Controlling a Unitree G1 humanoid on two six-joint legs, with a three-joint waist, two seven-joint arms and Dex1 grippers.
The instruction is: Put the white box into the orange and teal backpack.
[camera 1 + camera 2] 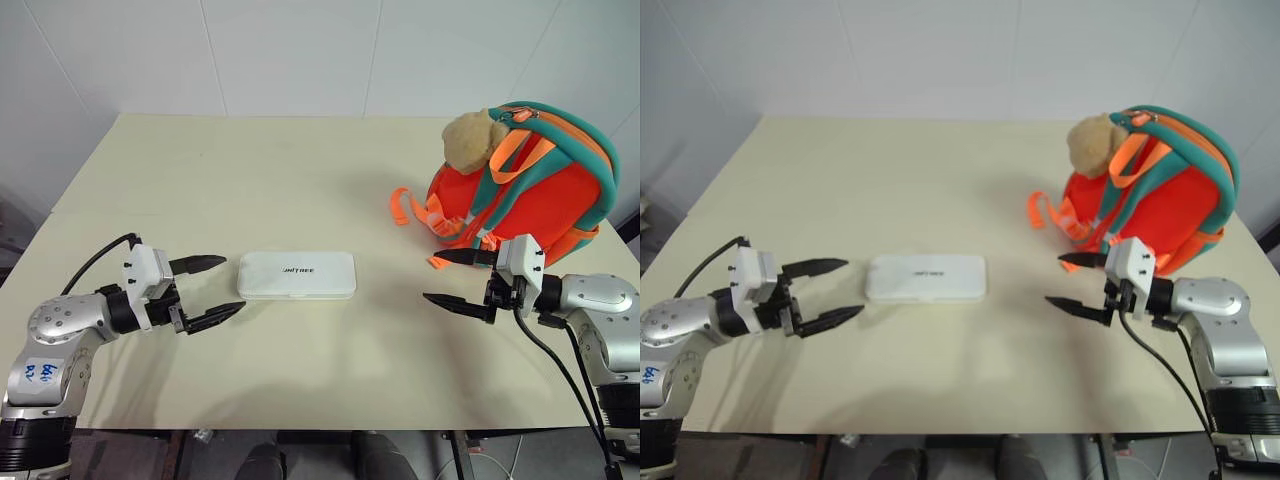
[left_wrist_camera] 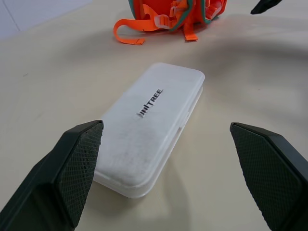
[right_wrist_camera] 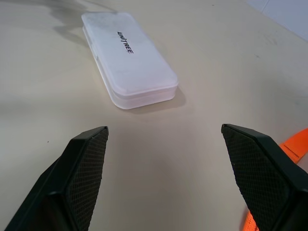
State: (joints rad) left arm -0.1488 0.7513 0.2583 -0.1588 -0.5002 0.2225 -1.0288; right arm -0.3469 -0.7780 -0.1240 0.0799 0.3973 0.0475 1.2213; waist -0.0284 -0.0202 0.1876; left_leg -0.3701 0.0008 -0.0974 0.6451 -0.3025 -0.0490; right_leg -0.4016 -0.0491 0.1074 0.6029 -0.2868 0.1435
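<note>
Both grippers (image 1: 213, 289) (image 1: 453, 279) gape beside white box (image 1: 296, 274) (untouched).

Head stereo pair: high, facing forward and down over the desk (image 1: 300, 180) | Wrist cameras: low, close, each looking along its own fingers | All views share the white box (image 1: 297, 274), seen from opposite ends by the wrists.

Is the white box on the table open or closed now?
Closed. The white box lies flat on the table, lettering up, and its lid sits flush on the base along the side seam.
</note>
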